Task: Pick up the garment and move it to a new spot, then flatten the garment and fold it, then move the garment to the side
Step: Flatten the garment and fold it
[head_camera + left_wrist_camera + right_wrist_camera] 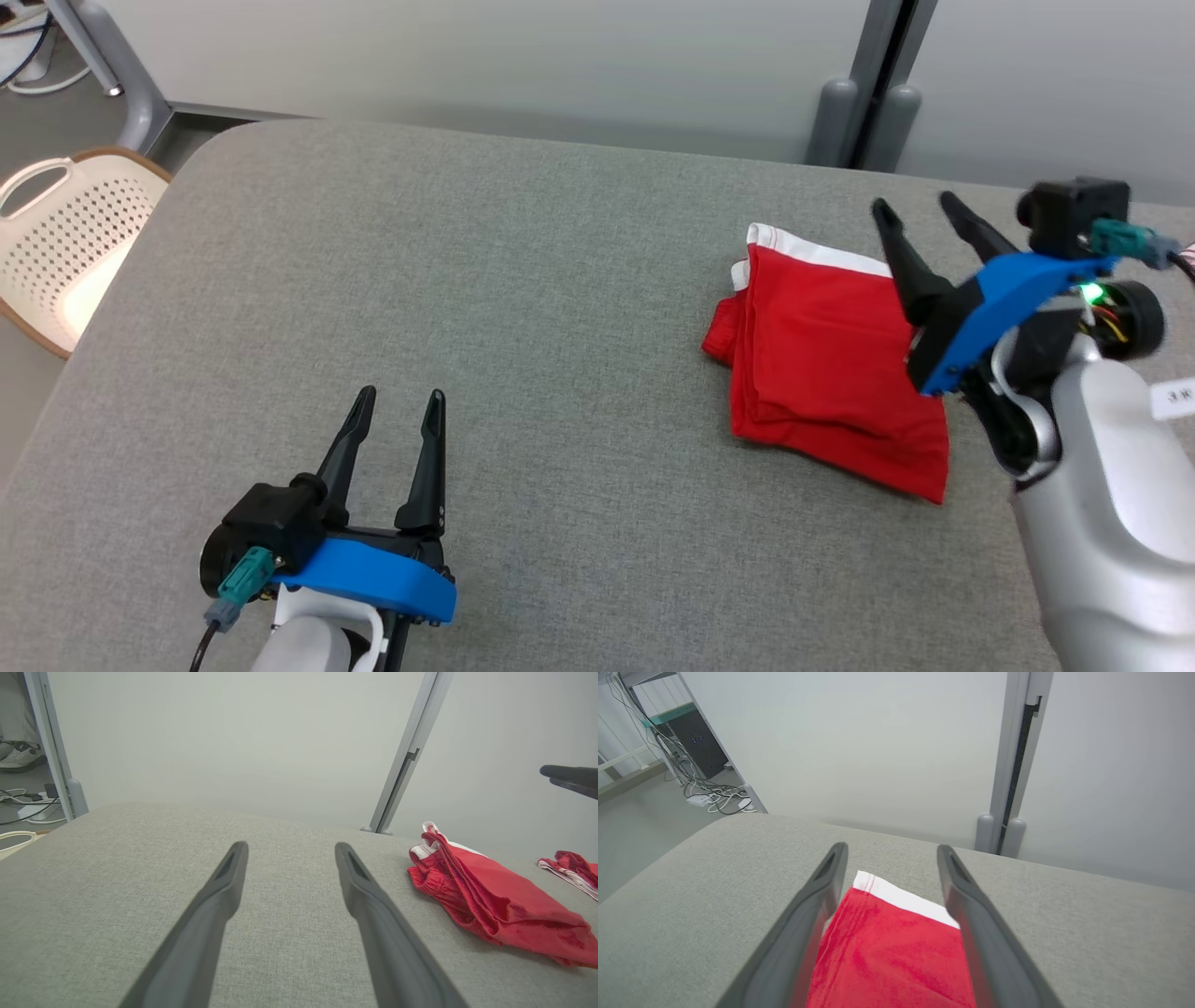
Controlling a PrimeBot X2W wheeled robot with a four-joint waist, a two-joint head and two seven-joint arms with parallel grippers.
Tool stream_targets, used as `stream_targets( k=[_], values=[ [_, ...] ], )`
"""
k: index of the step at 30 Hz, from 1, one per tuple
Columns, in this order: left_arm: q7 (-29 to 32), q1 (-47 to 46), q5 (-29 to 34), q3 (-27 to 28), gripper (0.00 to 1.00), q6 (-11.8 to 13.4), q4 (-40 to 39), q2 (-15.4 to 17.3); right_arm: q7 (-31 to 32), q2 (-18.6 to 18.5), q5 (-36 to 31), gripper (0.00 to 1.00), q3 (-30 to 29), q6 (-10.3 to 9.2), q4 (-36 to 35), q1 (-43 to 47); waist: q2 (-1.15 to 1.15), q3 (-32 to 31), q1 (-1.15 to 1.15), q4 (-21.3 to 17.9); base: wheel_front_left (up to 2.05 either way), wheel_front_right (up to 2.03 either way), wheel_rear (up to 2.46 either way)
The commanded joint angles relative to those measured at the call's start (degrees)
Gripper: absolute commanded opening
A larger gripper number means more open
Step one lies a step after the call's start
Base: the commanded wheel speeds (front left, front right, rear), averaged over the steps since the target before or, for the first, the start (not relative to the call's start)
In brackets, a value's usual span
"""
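While the right gripper [919, 211] hangs empty, jaws spread, over the folded garment [822, 373] on the right of the table [467, 280], and the left gripper [401, 397] sits equally spread well apart, a shallow pinch may lift only the top layer and undo the fold.

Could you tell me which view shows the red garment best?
The head view: nearly the whole red garment lies folded on the grey table, white band at its far edge. The left wrist view shows it side-on; the right wrist view shows just its far end, framed by the open right hand.
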Motion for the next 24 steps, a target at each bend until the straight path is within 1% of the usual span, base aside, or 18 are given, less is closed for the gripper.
stream_targets(
  k=[1,5,8,11,12,13,20,24],
  values=[
    [-0.24,0.41,0.21,0.21,1.0,-0.39,0.1,0.31,-0.69,-1.1,-1.99,1.0,-1.64,0.03,-2.07,2.9,0.0,-1.23,0.0,-1.22,0.0,0.0,0.0],
    [-0.24,1.16,0.26,0.71,1.0,-0.39,0.52,0.51,-3.13,-3.21,-6.65,1.0,-6.07,0.02,-6.85,10.03,0.0,-2.88,0.0,-2.54,0.0,0.0,0.0],
    [-0.24,2.04,0.15,1.56,1.0,-0.39,0.66,0.74,-6.31,-2.08,-7.58,1.0,-9.05,0.03,-10.4,15.62,0.0,-4.07,0.0,-3.74,0.0,0.0,0.0],
    [-0.24,3.12,-0.23,2.89,1.0,-0.38,0.79,0.87,-9.91,-0.31,-6.32,1.0,-11.06,0.03,-13.83,20.96,0.0,-5.21,0.0,-5.43,0.0,0.0,0.0],
    [-0.24,3.4,-0.18,3.26,1.0,-0.38,0.82,1.05,-10.85,0.1,-6.12,1.0,-10.85,0.02,-14.71,22.53,0.0,-5.55,0.0,-6.09,0.0,0.0,0.0],
    [-0.24,4.29,-0.22,4.79,1.0,-0.25,0.78,1.73,-12.06,1.91,-4.95,1.0,-9.93,0.03,-17.07,28.3,0.0,-6.61,0.0,-8.61,0.0,0.0,0.0],
    [-0.24,5.76,0.25,7.57,1.0,0.0,0.93,2.01,-12.76,2.95,-4.4,1.0,-6.99,0.03,-19.28,33.08,0.0,-7.8,0.0,-12.17,0.0,0.0,0.0],
    [-0.24,6.77,0.66,8.3,1.0,0.12,1.35,1.58,-13.24,3.31,-4.5,1.0,-7.37,0.03,-19.4,33.96,0.0,-8.45,0.0,-13.19,0.0,0.0,0.0]
  ],
)
